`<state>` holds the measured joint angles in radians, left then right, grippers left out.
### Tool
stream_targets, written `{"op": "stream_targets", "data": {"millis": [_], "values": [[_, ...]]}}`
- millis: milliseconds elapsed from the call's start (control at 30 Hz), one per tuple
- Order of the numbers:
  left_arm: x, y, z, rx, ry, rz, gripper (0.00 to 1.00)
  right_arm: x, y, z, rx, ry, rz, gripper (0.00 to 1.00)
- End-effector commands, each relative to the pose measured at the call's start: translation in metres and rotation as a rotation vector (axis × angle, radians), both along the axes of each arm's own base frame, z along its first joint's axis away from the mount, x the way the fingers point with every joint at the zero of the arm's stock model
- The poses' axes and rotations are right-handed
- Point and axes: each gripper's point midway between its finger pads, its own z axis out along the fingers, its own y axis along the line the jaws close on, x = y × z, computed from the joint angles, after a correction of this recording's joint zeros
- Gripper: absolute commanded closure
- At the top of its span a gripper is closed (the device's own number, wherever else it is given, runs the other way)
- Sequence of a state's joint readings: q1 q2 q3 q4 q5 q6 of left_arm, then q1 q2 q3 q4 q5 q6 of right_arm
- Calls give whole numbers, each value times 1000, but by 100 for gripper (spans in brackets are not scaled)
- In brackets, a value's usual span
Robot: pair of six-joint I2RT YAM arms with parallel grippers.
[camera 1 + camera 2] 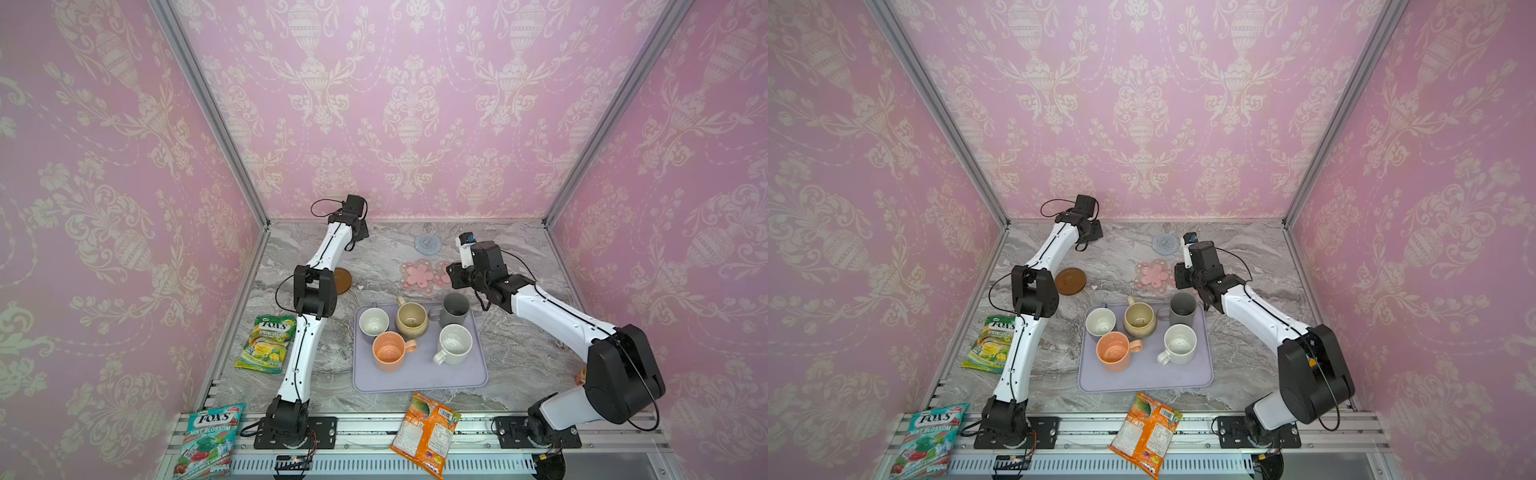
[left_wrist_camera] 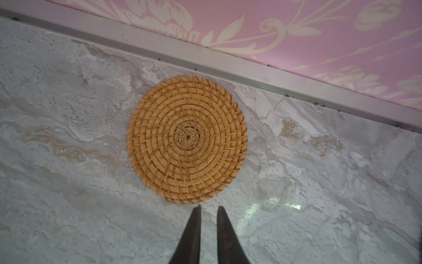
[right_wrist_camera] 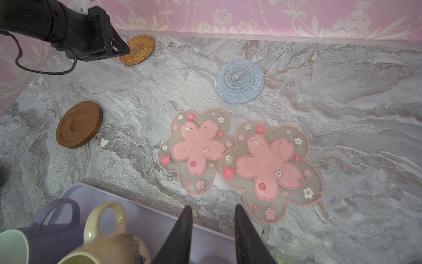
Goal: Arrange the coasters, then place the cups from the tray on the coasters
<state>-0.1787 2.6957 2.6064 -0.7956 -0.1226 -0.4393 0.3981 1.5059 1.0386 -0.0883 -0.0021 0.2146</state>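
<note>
A woven tan coaster (image 2: 187, 139) lies by the back wall. My left gripper (image 2: 209, 206) hovers just off its edge, shut and empty. The dark brown coaster (image 1: 343, 280), the blue-grey coaster (image 1: 428, 243) and two pink-flower coasters (image 3: 197, 149) (image 3: 270, 170) lie on the marble behind the tray (image 1: 419, 380). On the tray stand the lavender (image 1: 373, 322), beige-olive (image 1: 411, 319), dark grey (image 1: 455, 309), white (image 1: 455, 344) and peach (image 1: 390, 351) cups. My right gripper (image 3: 212, 206) hangs open and empty over the tray's far rim, next to the nearer flower coaster.
A green candy bag (image 1: 266, 345) lies left of the tray beside the left arm. A mint candy bag (image 1: 205, 440) and an orange snack bag (image 1: 424, 434) rest at the front rail. The back wall's metal rail (image 2: 205, 61) runs close behind the woven coaster.
</note>
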Motion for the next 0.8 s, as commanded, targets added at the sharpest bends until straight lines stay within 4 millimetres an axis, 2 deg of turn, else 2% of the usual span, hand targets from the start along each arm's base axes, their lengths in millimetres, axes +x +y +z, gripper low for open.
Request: {"op": "stream_targets", "data": {"millis": [0, 167, 200, 233, 467, 633, 767], "values": [[9, 18, -9, 5, -22, 73, 83, 10, 9, 7, 28, -6, 5, 66], [16, 26, -20, -7, -36, 98, 84, 24, 21, 5, 40, 9, 32, 65], [17, 27, -23, -12, -36, 99, 83, 25, 23, -1, 39, 25, 40, 65], [18, 30, -27, -17, -33, 105, 83, 34, 29, 11, 54, 4, 46, 65], [12, 32, -46, -49, 18, 97, 83, 56, 50, 10, 113, 27, 80, 64], [-13, 22, -61, -79, 132, 70, 83, 68, 60, 3, 154, 53, 76, 64], [-38, 1, -70, -115, 205, 0, 84, 74, 71, -3, 195, 77, 75, 64]]}}
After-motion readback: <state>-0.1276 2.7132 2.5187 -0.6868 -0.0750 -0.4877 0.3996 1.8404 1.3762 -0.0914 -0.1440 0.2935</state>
